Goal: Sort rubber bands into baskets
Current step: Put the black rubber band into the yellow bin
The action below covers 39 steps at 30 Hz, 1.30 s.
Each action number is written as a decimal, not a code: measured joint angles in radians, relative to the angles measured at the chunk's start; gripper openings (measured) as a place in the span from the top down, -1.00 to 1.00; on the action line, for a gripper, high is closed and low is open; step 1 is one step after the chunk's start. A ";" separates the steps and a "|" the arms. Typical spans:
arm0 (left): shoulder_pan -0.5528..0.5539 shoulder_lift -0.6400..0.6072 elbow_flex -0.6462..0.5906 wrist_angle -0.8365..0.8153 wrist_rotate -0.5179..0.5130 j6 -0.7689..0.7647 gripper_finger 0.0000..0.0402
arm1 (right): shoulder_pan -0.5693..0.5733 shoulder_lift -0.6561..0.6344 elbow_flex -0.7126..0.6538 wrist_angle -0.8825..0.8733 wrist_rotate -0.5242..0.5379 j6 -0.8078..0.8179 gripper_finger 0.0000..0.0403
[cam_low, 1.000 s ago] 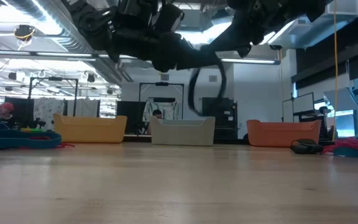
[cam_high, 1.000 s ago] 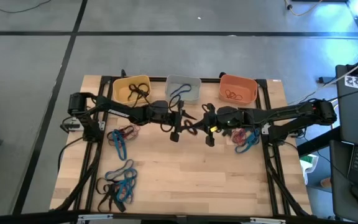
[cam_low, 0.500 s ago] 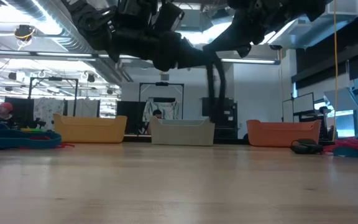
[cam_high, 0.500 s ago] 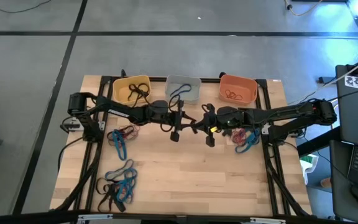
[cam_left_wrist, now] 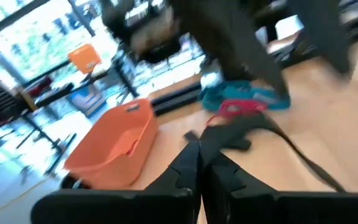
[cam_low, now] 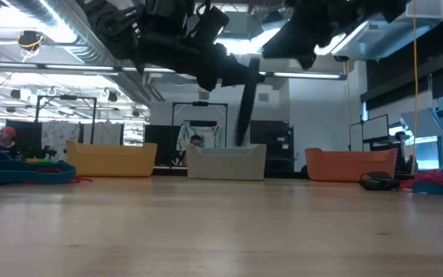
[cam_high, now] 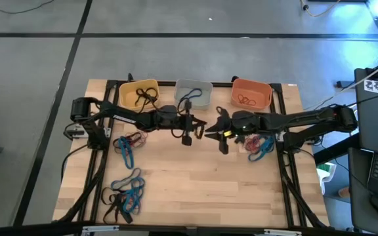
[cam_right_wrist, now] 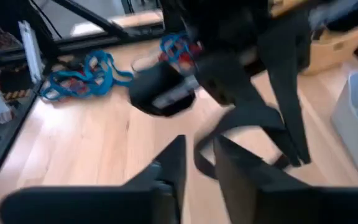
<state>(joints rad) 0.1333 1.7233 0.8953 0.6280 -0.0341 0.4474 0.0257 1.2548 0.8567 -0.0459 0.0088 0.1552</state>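
Note:
My left gripper (cam_high: 188,129) is shut on a black rubber band (cam_low: 244,108) above the table's middle, in front of the grey basket (cam_high: 193,92). The band also shows in the left wrist view (cam_left_wrist: 272,138). My right gripper (cam_high: 216,131) is open just to the right of it, and the band's loop (cam_right_wrist: 247,124) hangs in front of its fingers. The yellow basket (cam_high: 138,94) holds black bands, the grey basket a blue one, and the orange basket (cam_high: 251,94) a red-orange one. My left gripper pinches one end of the black band (cam_left_wrist: 211,144) between its two shut fingers, which lie about level and point toward the table's right. The band hangs below the fingers as a slack, slightly slanted strip (cam_low: 243,115), clear of the table.
Piles of mixed bands lie at the left (cam_high: 128,145), at the near left (cam_high: 126,193) and at the right under my right arm (cam_high: 260,145). The three baskets stand in a row along the far edge. Bare wood lies at the table's near middle.
My right gripper has opened a little beside my left gripper. The black band, which hung as a loop where the two grippers met, now hangs as one strip below my left gripper and has swung toward the left.

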 joint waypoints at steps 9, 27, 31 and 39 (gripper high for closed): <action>0.000 -0.105 0.000 -0.161 -0.313 0.015 0.97 | 0.000 -0.169 -0.006 -0.334 0.253 -0.005 0.13; 0.216 -0.277 0.000 -0.460 -0.715 0.007 0.99 | 0.000 -0.171 -0.186 -0.369 0.595 -0.006 0.10; 0.293 -0.277 0.001 -0.502 -0.715 0.000 0.97 | 0.000 -0.171 -0.196 -0.366 0.601 -0.004 0.10; 0.412 -0.277 0.000 -0.606 -0.715 -0.095 0.99 | 0.000 -0.171 -0.199 -0.366 0.602 -0.004 0.10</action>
<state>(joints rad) 0.5456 1.4464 0.8955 0.0218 -0.7490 0.3522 0.0257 1.0840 0.6579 -0.4115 0.6106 0.1509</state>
